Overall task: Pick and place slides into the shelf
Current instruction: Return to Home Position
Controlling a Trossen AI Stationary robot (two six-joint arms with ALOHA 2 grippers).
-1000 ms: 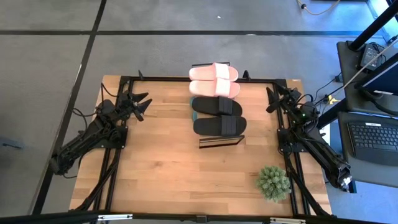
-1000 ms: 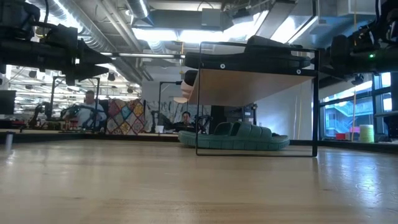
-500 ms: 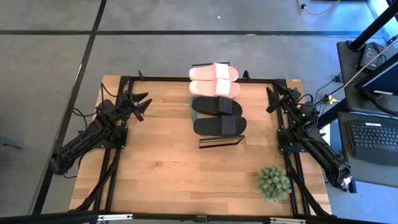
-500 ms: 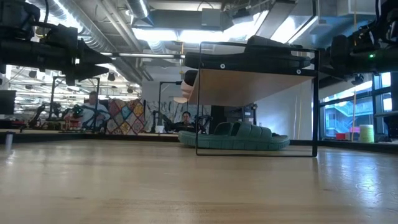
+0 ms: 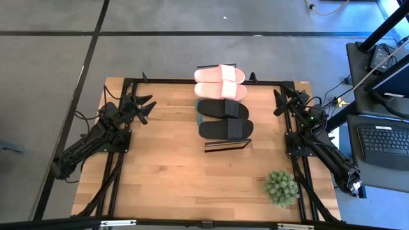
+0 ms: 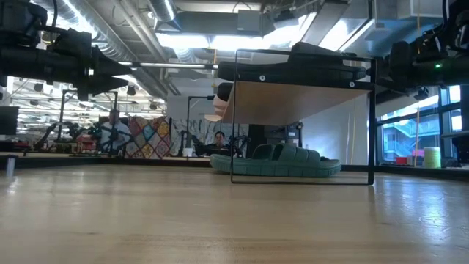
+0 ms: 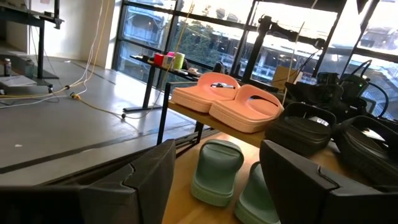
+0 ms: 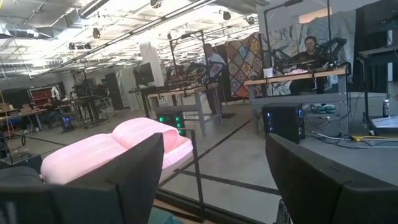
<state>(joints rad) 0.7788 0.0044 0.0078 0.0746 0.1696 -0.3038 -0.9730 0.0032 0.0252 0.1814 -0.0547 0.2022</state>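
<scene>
Wood all over this scene, folks: the big plank tabletop (image 5: 166,172) fills the high view, with a dark arm folded along each side edge. On the left side the left pincer (image 5: 148,108) hangs above the wood with its two fingers spread wide and nothing between them. Across the way, the right pincer (image 5: 277,102) mirrors it at the right edge, fingers parted and empty too. Both are well apart from the footwear.

Dead centre, running from the far edge toward the middle, stands the shelf (image 6: 293,99), a light plank on a thin black frame. Up top, the black slides (image 5: 223,119) lie side by side at the nearer end, and the pink slides (image 5: 220,82) sit together at the far end. Down below, the green slides (image 6: 282,161) rest on the tabletop under the plank, a full pair by the left wrist view. Smallest of all, a spiky green plant (image 5: 281,187) sits near the front right corner.
</scene>
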